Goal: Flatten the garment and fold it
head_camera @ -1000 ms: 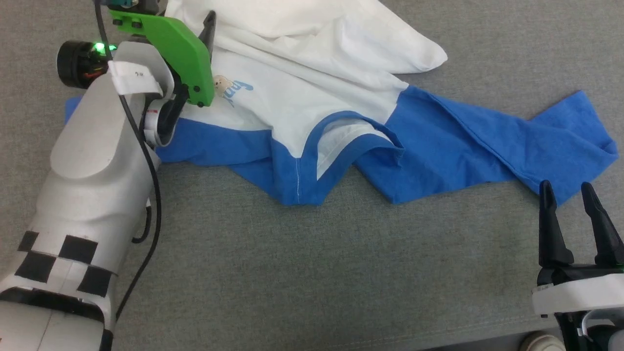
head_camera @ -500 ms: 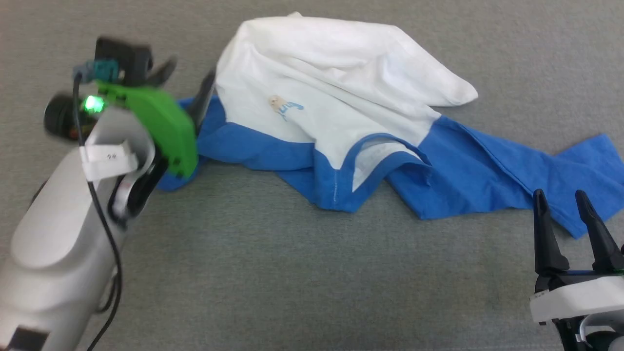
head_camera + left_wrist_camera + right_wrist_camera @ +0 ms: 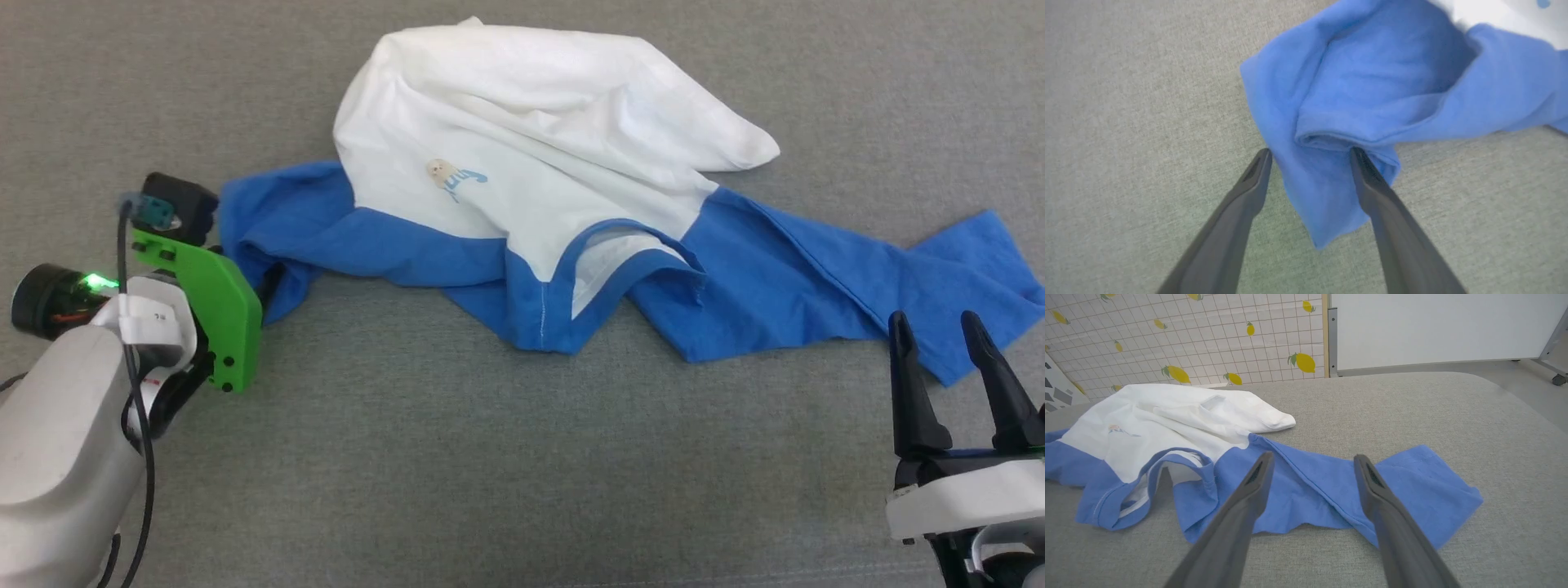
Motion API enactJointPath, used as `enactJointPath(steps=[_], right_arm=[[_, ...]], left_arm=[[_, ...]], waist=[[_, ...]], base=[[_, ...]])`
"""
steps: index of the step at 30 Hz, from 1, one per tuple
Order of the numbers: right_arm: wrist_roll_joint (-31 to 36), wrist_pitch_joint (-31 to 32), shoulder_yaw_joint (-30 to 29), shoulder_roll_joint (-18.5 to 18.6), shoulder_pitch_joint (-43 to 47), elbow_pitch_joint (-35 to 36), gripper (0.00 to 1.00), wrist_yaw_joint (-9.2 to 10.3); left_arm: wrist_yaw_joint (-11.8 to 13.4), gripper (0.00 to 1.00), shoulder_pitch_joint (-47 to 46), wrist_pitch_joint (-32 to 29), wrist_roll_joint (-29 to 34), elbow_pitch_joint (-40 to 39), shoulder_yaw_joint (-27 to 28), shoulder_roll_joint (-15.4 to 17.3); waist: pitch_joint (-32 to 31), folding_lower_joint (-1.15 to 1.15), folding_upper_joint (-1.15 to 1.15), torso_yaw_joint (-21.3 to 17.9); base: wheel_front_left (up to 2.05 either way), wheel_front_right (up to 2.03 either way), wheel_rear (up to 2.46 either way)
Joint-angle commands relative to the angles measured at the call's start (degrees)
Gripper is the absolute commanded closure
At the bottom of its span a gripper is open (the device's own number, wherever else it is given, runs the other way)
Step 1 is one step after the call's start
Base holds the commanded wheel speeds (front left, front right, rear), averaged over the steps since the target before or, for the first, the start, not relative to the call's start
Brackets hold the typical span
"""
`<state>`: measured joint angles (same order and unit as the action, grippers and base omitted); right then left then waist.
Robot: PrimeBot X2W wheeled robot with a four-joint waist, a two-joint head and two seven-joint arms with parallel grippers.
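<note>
I see my left tool (image 3: 1310, 151) spread around the blue sleeve (image 3: 1339, 102) of the shirt (image 3: 531, 163), my right tool (image 3: 932, 318) spread at lower right.

The garment (image 3: 531, 122) lies crumpled and unfolded on the grey fabric surface (image 3: 490, 457), chest side up. Its white body is bunched into soft folds toward the far side, with one white corner poking out to the right. The royal-blue neckline (image 3: 633, 260) gapes open toward the near edge. A small beige bear patch (image 3: 442, 171) sits beside light-blue lettering (image 3: 471, 176). The right sleeve (image 3: 857, 261) stretches out long and wrinkled; the left sleeve (image 3: 282, 216) is rumpled, its end folded over.
</note>
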<state>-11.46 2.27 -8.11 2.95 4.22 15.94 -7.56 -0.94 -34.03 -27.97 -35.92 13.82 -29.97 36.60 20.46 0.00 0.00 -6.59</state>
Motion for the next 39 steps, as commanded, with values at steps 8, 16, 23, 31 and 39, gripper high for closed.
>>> enactJointPath(steps=[8, 16, 23, 31, 39], right_arm=[[-0.22, -0.10, -0.99, -0.07, -0.60, 0.66, 0.00, 0.08], [-0.29, -0.07, -0.92, -0.07, -0.42, -0.20, 0.00, 0.08], [-0.94, 0.10, -0.90, -0.07, 1.53, -1.30, 0.00, 0.08], [-0.84, 0.51, -1.48, -0.07, 2.15, -0.89, 0.00, 0.08], [-0.42, 1.46, -1.18, -0.07, 1.83, -0.35, 0.00, 0.08]], left_arm=[[-0.49, 1.00, -0.52, 4.13, -1.70, 2.97, 1.33, -1.95], [-0.99, 1.00, 1.98, 7.33, -6.55, -3.37, 4.45, -2.96], [4.58, 1.00, 15.14, 4.90, -13.62, -20.78, 12.35, 4.55], [10.46, 1.00, 28.90, 7.24, -16.84, -24.50, 21.72, 10.04], [9.55, 0.00, 30.34, 14.58, -16.06, -16.94, 21.45, 5.35]], waist=[[1.88, 0.00, 0.00, -0.24], [-2.22, 0.00, 0.00, 2.79], [-6.90, 0.00, 0.00, 5.19], [-7.21, 0.00, 0.00, 5.93], [-6.73, 0.00, 0.00, 6.08]], base=[[0.00, 0.00, 0.00], [0.00, 0.00, 0.00], [0.00, 0.00, 0.00], [0.00, 0.00, 0.00], [0.00, 0.00, 0.00]])
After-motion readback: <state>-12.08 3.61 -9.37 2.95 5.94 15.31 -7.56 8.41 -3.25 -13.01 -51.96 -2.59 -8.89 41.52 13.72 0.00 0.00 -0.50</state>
